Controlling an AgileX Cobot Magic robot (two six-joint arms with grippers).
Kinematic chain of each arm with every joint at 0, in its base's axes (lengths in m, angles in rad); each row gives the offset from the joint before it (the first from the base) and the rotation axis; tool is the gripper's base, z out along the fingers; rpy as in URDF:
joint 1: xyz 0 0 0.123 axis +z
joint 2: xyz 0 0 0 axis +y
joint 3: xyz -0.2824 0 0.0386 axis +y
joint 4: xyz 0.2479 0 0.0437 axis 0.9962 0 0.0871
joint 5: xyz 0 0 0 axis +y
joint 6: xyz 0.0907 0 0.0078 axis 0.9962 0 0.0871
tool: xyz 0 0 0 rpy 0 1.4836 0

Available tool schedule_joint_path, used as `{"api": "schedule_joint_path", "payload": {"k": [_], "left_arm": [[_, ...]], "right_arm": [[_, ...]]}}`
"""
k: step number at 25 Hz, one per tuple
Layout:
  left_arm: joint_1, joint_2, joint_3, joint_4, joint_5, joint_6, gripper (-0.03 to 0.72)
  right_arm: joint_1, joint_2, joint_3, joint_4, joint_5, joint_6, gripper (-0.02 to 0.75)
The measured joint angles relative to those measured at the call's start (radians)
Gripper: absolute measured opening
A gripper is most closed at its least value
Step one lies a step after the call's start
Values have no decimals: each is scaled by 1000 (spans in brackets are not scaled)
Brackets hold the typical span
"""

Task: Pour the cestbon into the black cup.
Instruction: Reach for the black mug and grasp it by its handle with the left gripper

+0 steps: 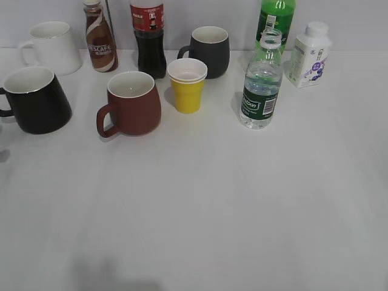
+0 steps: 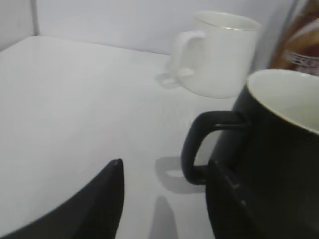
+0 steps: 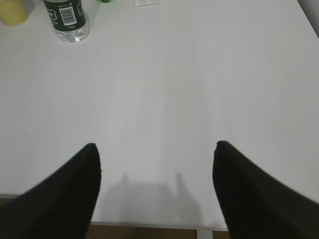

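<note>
The cestbon (image 1: 262, 85) is a clear, uncapped bottle with a dark green label, standing upright at the right of the middle; its lower part shows at the top left of the right wrist view (image 3: 67, 20). The black cup (image 1: 36, 100) stands at the left edge, white inside. In the left wrist view the cup (image 2: 279, 164) fills the right side, its handle pointing left. My left gripper (image 2: 167, 199) is open and empty, its right finger close beside the cup's handle. My right gripper (image 3: 157, 154) is open and empty over the table's front edge, far from the bottle. Neither gripper shows in the exterior view.
Behind stand a white mug (image 1: 51, 47), a Nescafe bottle (image 1: 100, 39), a cola bottle (image 1: 148, 39), a dark-grey mug (image 1: 209, 51), a green soda bottle (image 1: 276, 18) and a white milk bottle (image 1: 309, 54). A reddish-brown mug (image 1: 133, 103) and a yellow cup (image 1: 188, 85) stand mid-table.
</note>
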Motion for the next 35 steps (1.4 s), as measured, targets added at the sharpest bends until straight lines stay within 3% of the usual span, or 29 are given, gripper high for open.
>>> {"api": "schedule_joint_path", "payload": {"k": [3,8,22,35], "left_arm": [[56,32,-30,160,-11,-13,402],[60,65,-57,215,-16,-16,402],[59,97,-87,169,-27,8,384],[17,117,-167,135,41,17,374]], "right_arm": [[0,0,0,0,0,0,525],[0,0,0,0,0,0,525],[0,0,0,0,0,0,525],[0,0,0,0,0,1,524]]}}
